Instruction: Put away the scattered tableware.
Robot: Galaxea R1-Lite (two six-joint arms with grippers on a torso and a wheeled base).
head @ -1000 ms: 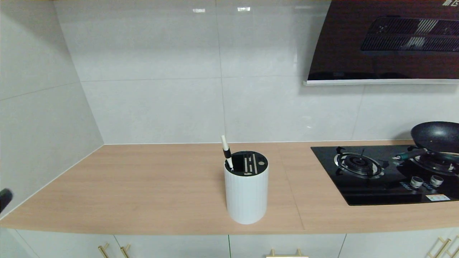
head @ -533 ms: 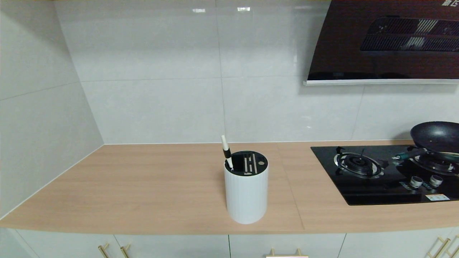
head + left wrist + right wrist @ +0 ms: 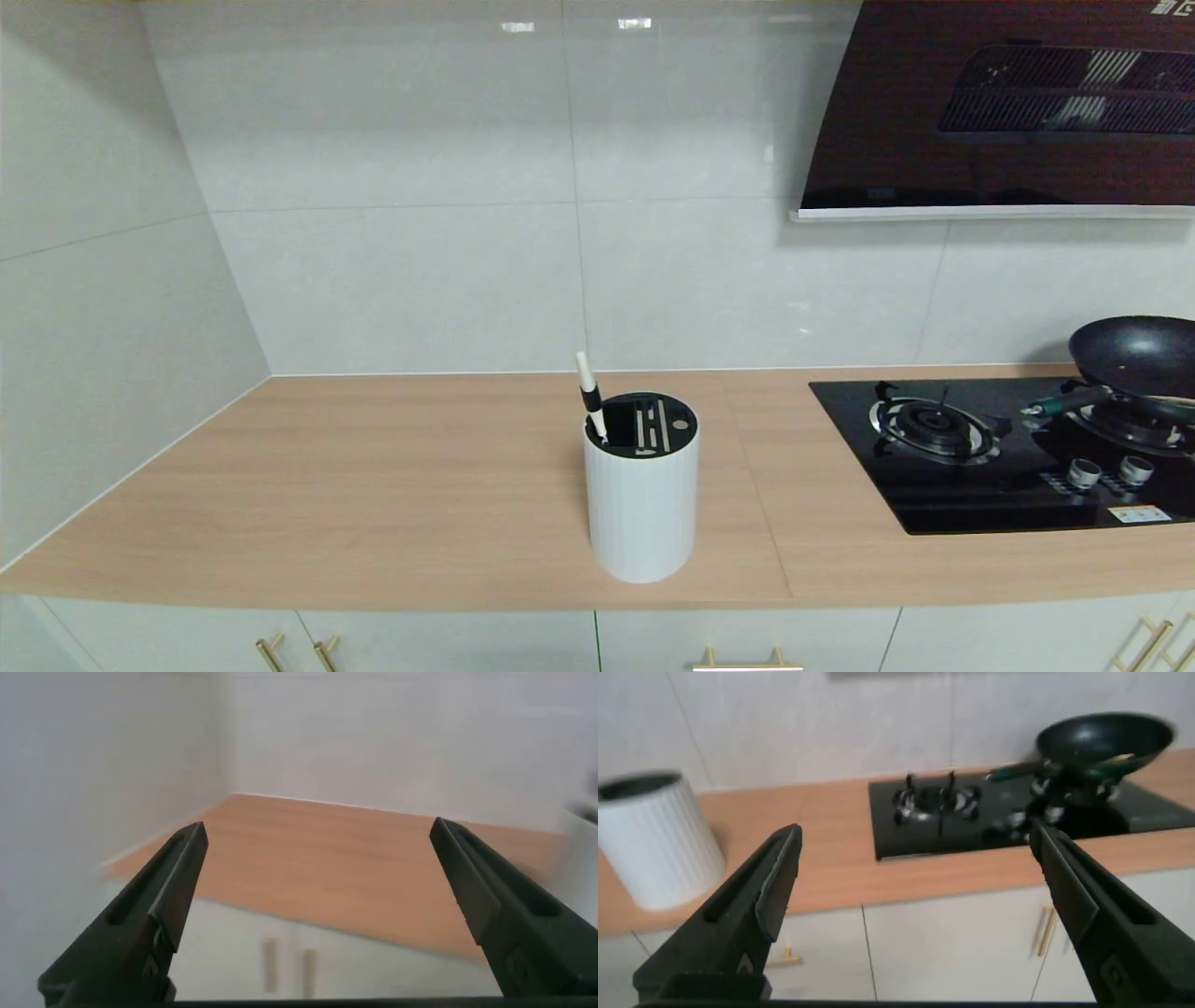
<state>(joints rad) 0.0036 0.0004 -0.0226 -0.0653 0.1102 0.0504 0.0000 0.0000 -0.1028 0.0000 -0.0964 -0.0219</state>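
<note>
left gripper spread wide, holding nothing, right gripper likewise wide and empty, white holder with one utensil, hob sticker unreadable

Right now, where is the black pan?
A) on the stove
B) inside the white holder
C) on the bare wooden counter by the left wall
A: the black pan sits on the stove, at its right side, well apart from the white holder.
</note>
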